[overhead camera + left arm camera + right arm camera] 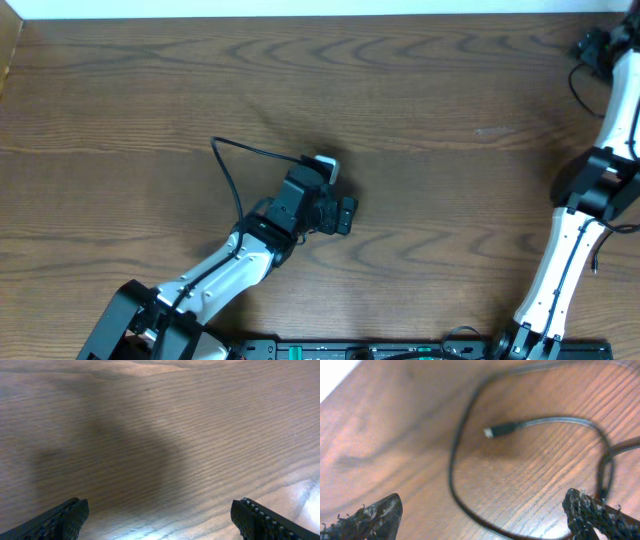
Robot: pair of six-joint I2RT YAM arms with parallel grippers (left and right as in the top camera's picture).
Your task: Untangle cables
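A thin black cable (232, 170) runs from my left arm in a bend to my left gripper (332, 195), and a small white piece (325, 165) is fixed to that gripper. The left gripper (160, 510) stands open over bare wood, nothing between its fingers. Another black cable (454, 462) lies looped on the table under my right gripper (482, 502), its small plug end (492, 431) inside the loop. That gripper is open and holds nothing. Overhead, the right gripper (600, 45) sits at the far right corner.
The wooden table (420, 110) ends at a white strip along the far edge, close to the right gripper. The right arm (570, 220) stands along the right side. The left arm (215, 270) reaches in from the near left.
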